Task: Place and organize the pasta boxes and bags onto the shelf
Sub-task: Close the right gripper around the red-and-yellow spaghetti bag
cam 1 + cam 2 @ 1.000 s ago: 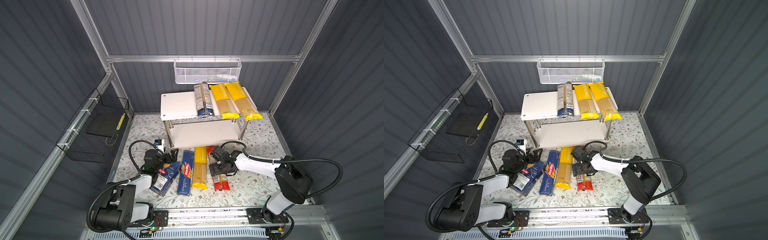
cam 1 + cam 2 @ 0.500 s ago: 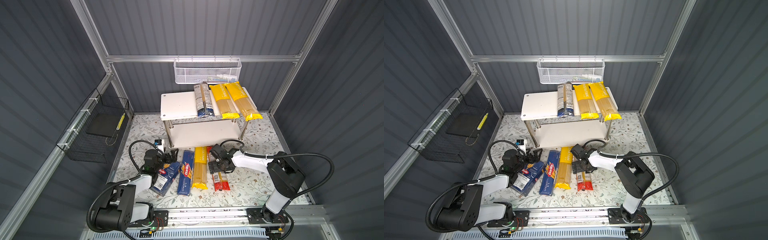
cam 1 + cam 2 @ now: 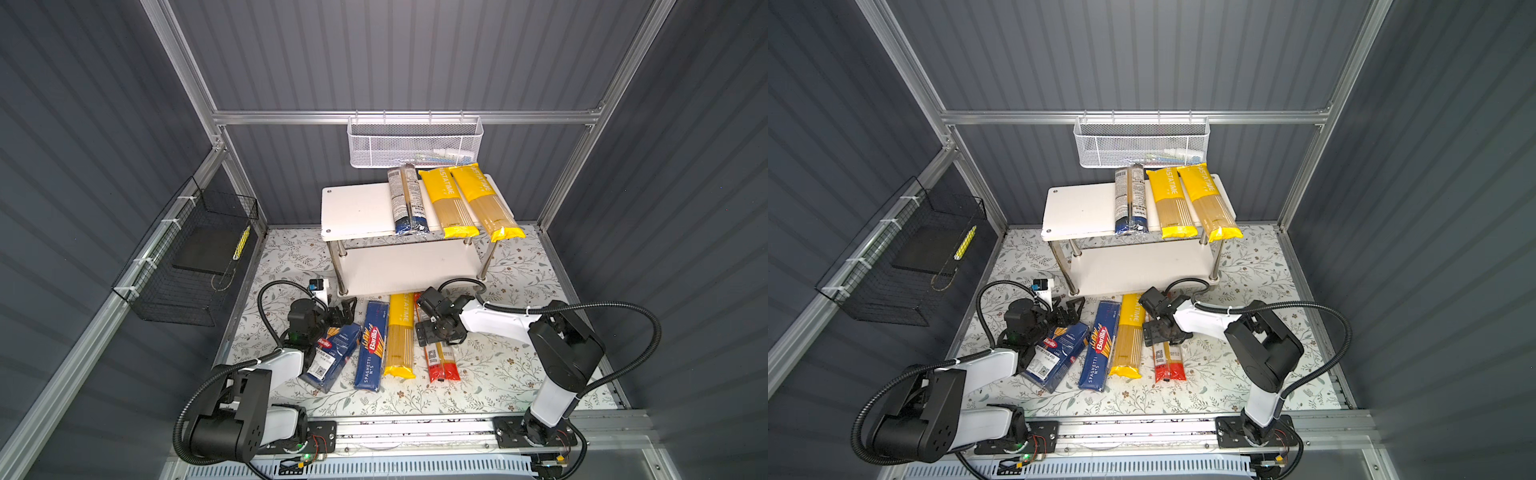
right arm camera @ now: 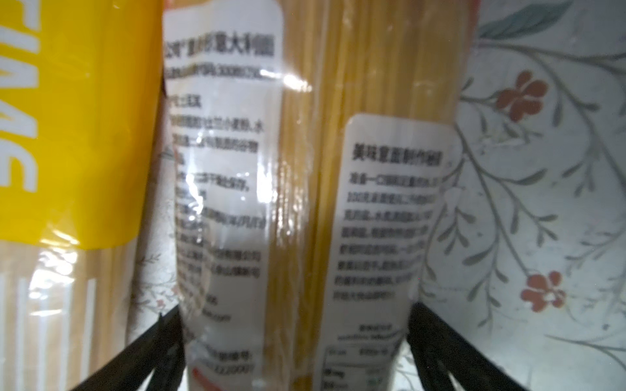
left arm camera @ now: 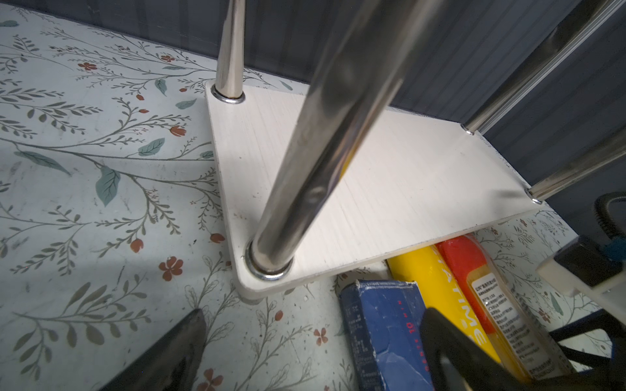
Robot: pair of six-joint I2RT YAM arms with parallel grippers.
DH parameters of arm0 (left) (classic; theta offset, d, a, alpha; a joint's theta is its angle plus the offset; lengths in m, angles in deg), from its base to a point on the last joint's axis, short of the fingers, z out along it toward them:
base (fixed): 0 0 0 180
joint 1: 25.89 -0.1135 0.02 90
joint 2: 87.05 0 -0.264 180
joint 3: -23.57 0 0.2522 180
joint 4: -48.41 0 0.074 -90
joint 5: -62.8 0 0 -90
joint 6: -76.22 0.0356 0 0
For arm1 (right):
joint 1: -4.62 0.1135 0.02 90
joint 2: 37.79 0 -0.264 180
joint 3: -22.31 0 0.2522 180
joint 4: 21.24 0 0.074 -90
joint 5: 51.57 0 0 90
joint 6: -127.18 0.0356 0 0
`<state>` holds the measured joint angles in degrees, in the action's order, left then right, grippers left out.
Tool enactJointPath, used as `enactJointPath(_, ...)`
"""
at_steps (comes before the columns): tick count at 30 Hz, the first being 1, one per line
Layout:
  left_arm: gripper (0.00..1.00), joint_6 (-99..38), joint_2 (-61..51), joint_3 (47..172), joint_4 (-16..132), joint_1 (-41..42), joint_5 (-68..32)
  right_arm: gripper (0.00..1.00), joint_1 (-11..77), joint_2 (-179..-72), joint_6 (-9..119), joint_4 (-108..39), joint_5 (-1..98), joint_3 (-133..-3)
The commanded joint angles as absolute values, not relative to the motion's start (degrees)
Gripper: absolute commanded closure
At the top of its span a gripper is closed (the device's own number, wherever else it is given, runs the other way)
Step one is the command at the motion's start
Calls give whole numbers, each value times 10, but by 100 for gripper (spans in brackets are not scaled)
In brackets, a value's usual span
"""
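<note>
Both top views show the shelf (image 3: 357, 208) with a dark-blue-ended bag (image 3: 407, 199) and two yellow bags (image 3: 446, 199) on its top board. On the floor in front lie the wide pasta box (image 3: 332, 353), the narrow spaghetti box (image 3: 372, 345), a yellow bag (image 3: 400, 336) and a red-ended bag (image 3: 442, 361). My right gripper (image 3: 438, 334) (image 4: 294, 355) is open, one finger either side of the red-ended bag (image 4: 305, 203). My left gripper (image 3: 345, 309) (image 5: 311, 355) is open and low by the shelf's front-left post (image 5: 305, 169), just beyond the wide box's far end.
A white mesh basket (image 3: 415, 141) hangs on the back rail above the shelf. A black wire basket (image 3: 191, 257) hangs on the left wall. A small white device (image 3: 318, 286) stands behind the left gripper. The shelf's lower board (image 5: 389, 189) is bare.
The right arm's elbow has shifted a little to the left while its open gripper stays over the red-ended bag. The left arm has not moved.
</note>
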<state>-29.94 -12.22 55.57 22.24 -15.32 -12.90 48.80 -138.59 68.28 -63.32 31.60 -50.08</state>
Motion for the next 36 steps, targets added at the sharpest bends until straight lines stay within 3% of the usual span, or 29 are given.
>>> enactJointPath(1, 1, -317, -123, 537, 265, -148, -125, 1, 487, -1400, 694, -638, 327, -498)
enactJointPath(25, 1, -317, -123, 537, 265, -148, -125, 34, 487, -1357, 716, -582, 359, -419)
enactJointPath(36, 1, -317, -122, 537, 265, -148, -125, 44, 487, -1315, 716, -548, 372, -388)
